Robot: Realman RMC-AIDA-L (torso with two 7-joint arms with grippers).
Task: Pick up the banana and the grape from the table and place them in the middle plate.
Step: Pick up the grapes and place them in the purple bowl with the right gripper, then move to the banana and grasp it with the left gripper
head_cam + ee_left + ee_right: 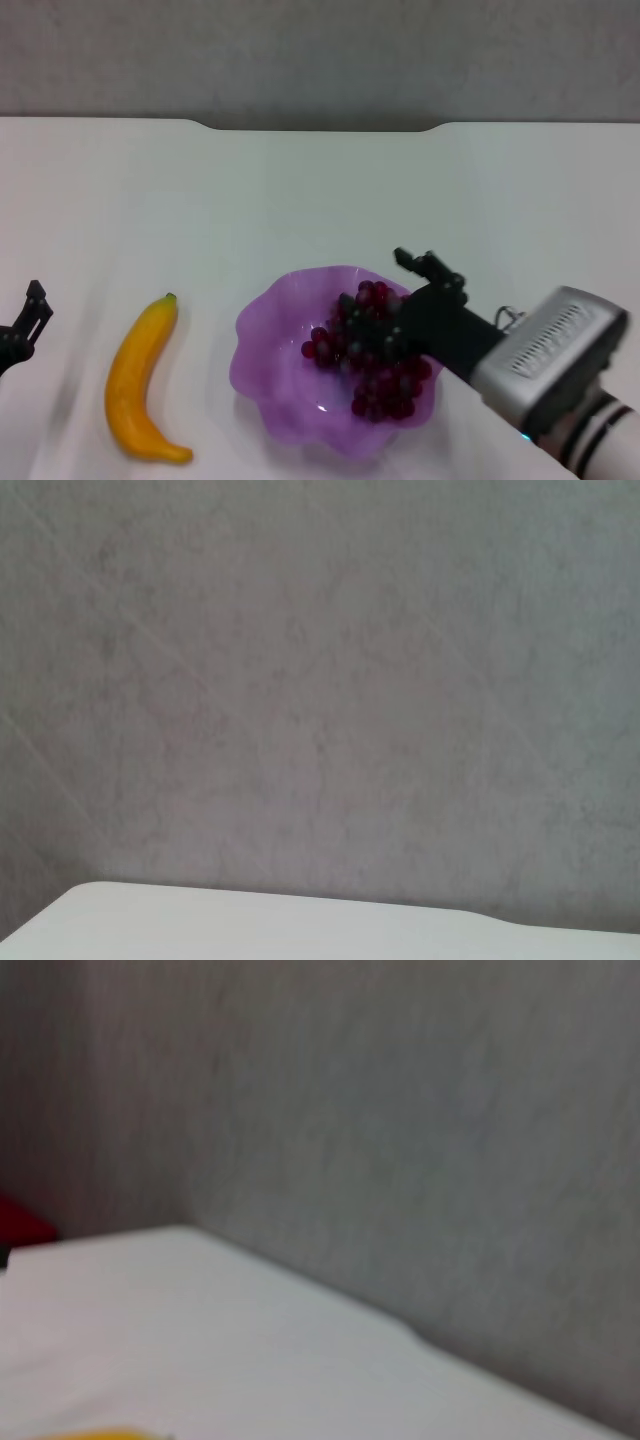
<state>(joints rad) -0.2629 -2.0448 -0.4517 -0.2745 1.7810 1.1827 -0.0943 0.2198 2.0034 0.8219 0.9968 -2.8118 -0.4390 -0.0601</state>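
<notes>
Grape lying in the middle plate with the right hand over it; banana lying on the table.

The grape (372, 350) is sitting inside the middle plate (268, 360), spreading toward the plate's right side, and the right hand (420, 285) is reaching in over the plate's right rim, its dark body overlapping the bunch; one finger is sticking out past the far side of the grapes, and the hand is open, not gripping the bunch. The banana (138, 382) is lying on the white table (320, 190) just to the left of the plate, apart from it, stem tip pointing away from the robot. The left hand (22, 325) is hanging at the table's left edge, well apart from the banana, with its fingers looking spread and holding nothing. Both wrist views are showing a grey wall and the table's edge.
</notes>
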